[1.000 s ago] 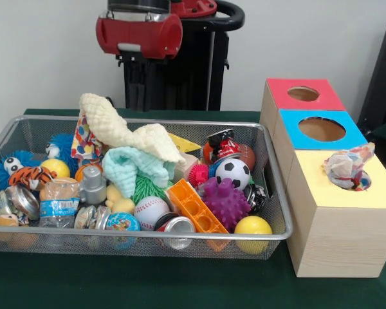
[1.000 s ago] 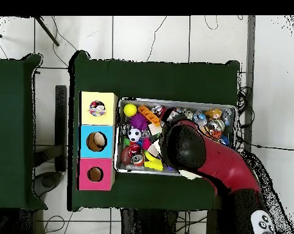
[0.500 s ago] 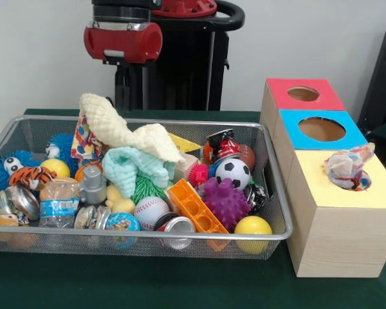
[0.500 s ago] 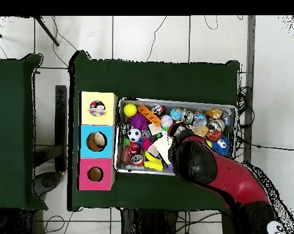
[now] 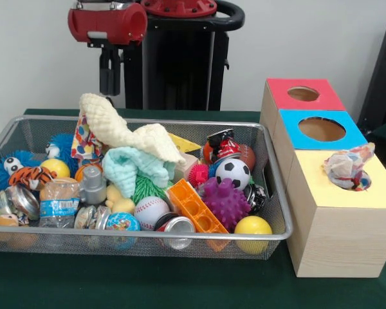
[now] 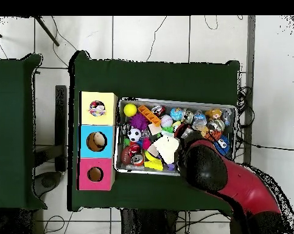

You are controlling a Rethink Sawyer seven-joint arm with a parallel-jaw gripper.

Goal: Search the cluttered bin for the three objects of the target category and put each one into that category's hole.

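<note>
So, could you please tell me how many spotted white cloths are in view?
2: one thin spotted white fabric cloth bunched in the yellow-faced wooden box's round hole, one under the cream knitted cloth in the wire-mesh bin. Another may be buried.

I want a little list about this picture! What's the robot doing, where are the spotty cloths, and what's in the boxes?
arm: raised behind the basket, holding nothing
gripper: above the basket's back rim; open or shut unclear
spotty cloth in basket: at the back, partly under the cream cloth
spotty cloth on yellow box: bunched in the hole, sticking out
blue box: hole looks empty
red box: hole looks empty
</note>
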